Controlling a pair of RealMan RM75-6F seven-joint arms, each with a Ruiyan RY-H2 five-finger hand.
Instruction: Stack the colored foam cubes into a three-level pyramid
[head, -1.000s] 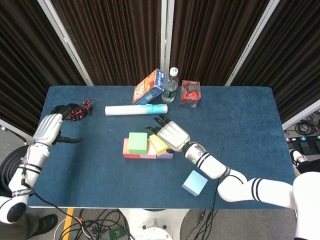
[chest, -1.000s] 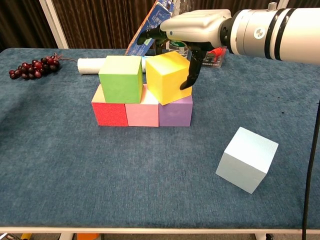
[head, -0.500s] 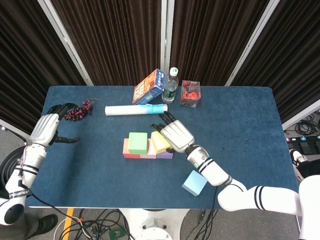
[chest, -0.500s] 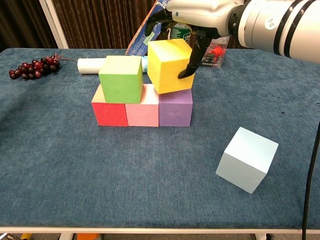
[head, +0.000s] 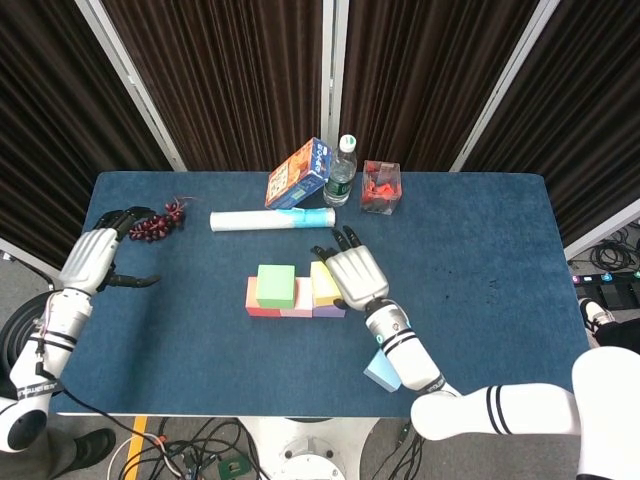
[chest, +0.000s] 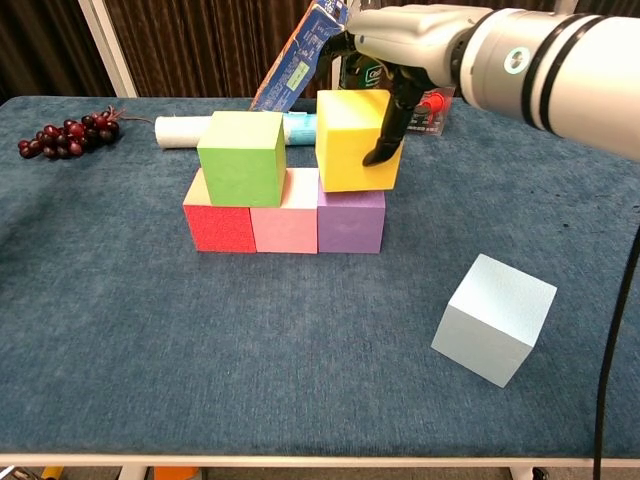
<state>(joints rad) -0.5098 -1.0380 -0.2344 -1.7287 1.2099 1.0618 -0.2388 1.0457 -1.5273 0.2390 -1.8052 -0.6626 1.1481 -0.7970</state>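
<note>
Left hand (head: 93, 258): idle at table's left edge, near grapes (chest: 62, 137); fingers loosely apart, holds nothing.
Green cube (chest: 241, 157): 2nd level, over red/pink seam.
Yellow cube (chest: 357, 140): was tilted, lower & further left 1 s ago; now squared over purple cube (chest: 351, 220), gap left to green.
Means: 2nd level nearly done.
Right hand (chest: 415, 45): fingers clasp yellow from the right.
Light blue cube (chest: 493, 318): lies apart, for top.

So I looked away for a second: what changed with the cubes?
The right robot hand shifted the yellow cube rightward and squared it over the purple cube, keeping hold. The green cube, light blue cube and left robot hand stayed put.
</note>
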